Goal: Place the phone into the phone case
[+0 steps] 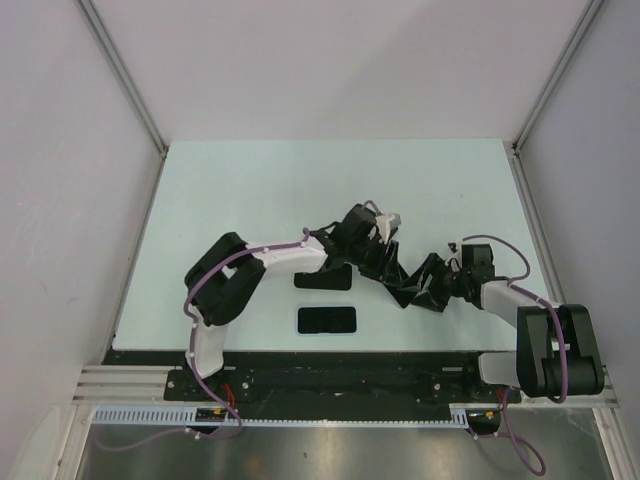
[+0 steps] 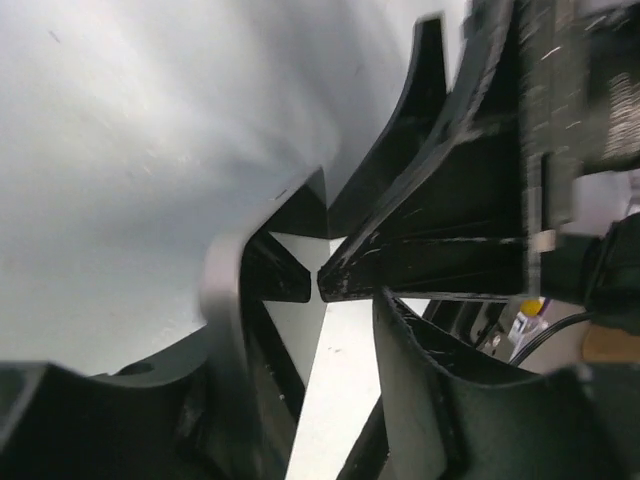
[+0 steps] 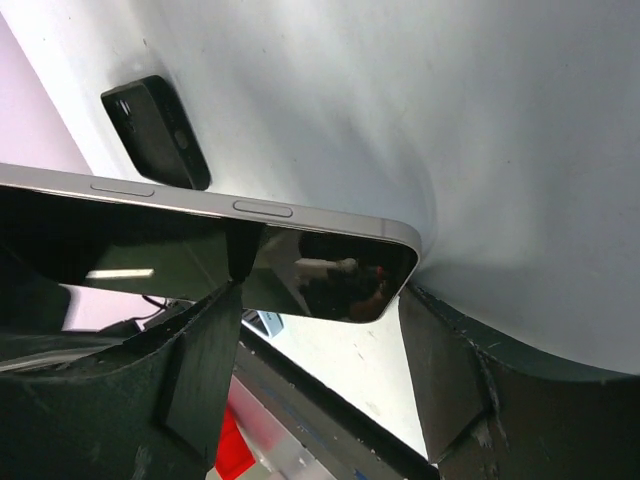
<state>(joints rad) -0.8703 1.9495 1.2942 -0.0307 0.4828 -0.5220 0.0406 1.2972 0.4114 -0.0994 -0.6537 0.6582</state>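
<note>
Above the middle of the tabletop (image 1: 220, 190), the phone (image 3: 320, 225) is held by the jaws of the left gripper, with its dark glossy face towards the right wrist camera and one end projecting free. The jaws of the left gripper (image 2: 317, 283) are about half open close to the right gripper, and the phone is between them. The case (image 1: 327, 320) lies flat, left of both grippers and apart from them. The phone is best levelled over the case and one corner seated first, with the long edges kept parallel. The case should be steadied by the right jaws so that it is not pushed along.
</note>
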